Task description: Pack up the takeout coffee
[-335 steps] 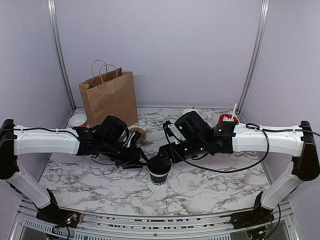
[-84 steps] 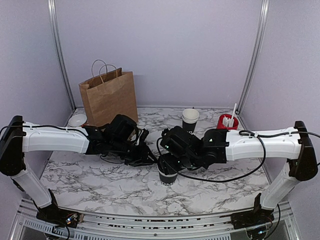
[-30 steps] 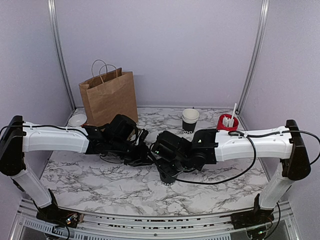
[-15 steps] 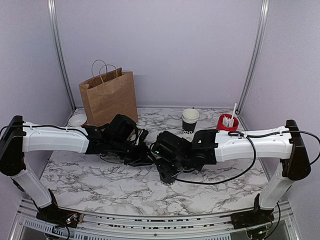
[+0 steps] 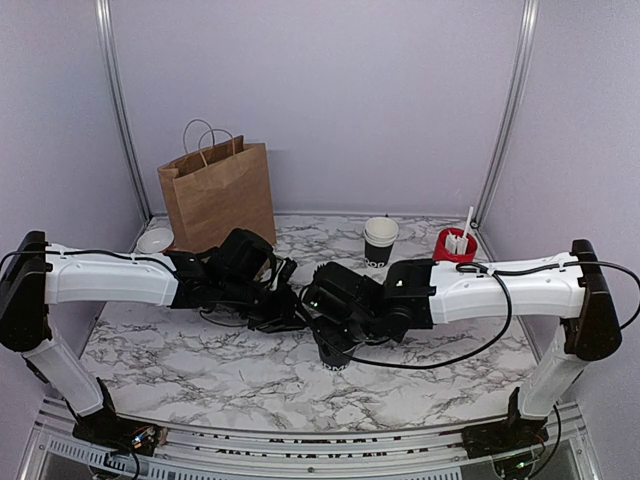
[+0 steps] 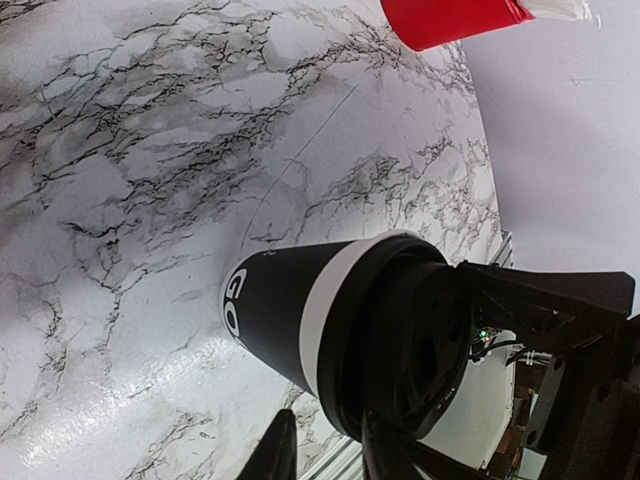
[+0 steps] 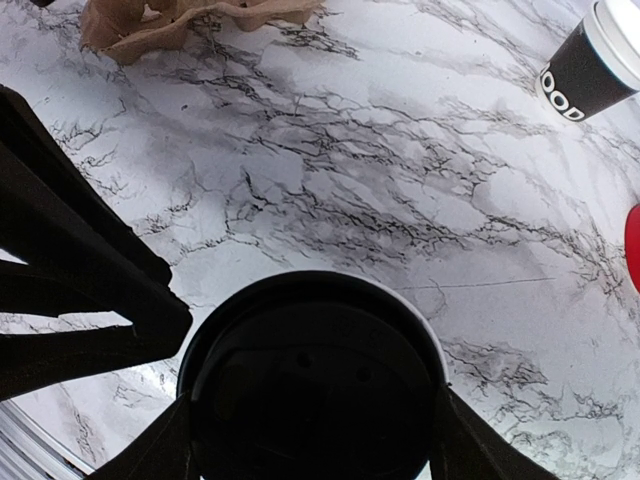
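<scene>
overhead, the takeout coffee [image 5: 335, 359] stands midway on the worktop [image 5: 200, 372] under both wrists; paper bag [image 5: 218, 195] at 10 o'clock, open marble between. left wrist: left gripper [image 6: 325, 445] narrowly parted, empty, just beside it. right wrist: right gripper [image 7: 312, 425] clasps the black lid [image 7: 310, 370] at its rim. likely light, crushable, spill-prone: grip gently, keep upright.

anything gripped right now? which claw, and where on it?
Right claw grips the takeout coffee cup from above, fingers on opposite sides of its black lid. Left claw sits at the rim; a pinch there cannot be told.
</scene>
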Controlling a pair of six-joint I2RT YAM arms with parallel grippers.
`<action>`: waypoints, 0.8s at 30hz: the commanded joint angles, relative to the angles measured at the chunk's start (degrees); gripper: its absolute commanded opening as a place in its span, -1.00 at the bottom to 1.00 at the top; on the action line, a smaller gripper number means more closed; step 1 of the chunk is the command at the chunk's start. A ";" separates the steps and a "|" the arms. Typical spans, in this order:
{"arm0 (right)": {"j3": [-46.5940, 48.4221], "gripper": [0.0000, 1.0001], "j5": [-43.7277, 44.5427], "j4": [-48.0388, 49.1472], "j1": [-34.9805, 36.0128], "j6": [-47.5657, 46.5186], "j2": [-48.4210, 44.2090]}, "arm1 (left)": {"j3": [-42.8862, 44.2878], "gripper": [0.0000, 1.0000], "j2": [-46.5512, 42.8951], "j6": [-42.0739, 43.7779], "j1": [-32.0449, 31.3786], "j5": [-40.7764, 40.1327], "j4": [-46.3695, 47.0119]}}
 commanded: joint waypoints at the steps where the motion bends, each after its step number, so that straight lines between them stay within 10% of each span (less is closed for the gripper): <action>1: 0.01 0.43 0.18 -0.20 0.41 0.64 -1.10 | -0.15 -0.53 -0.60 1.03 0.09 0.80 -0.33; 24: -0.41 0.44 0.72 0.11 0.43 0.88 -1.79 | 0.52 -0.51 0.64 1.05 0.08 1.41 -0.34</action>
